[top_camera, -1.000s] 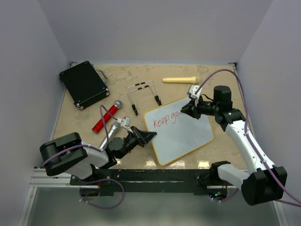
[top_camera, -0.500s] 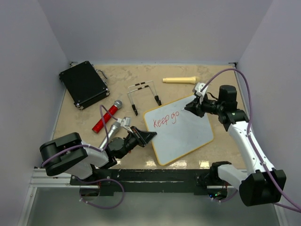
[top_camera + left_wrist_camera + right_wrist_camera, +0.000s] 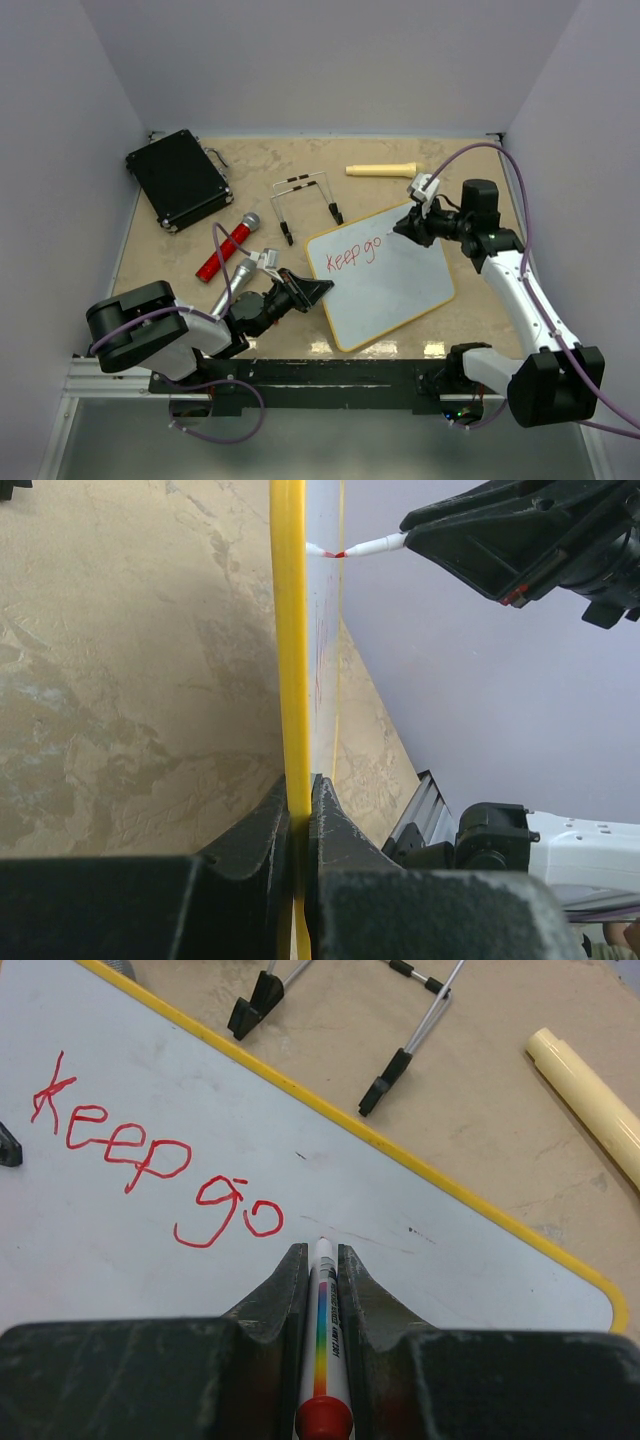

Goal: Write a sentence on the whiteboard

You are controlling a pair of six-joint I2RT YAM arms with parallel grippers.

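The whiteboard, white with a yellow frame, lies at centre right of the table. It bears the sentence in red, reading "Keep go". My left gripper is shut on the board's left edge, its yellow frame clamped between the fingers. My right gripper is shut on a white marker with a rainbow stripe and red end cap. The marker tip is at the board surface just right of the "o". The tip also shows in the left wrist view.
A black case lies at back left. A red microphone and a silver one lie left of the board. A wire stand and a cream cylinder lie behind the board.
My right gripper with the marker has moved right along the board, and the writing still reads "Keep go". The left gripper has stayed put.
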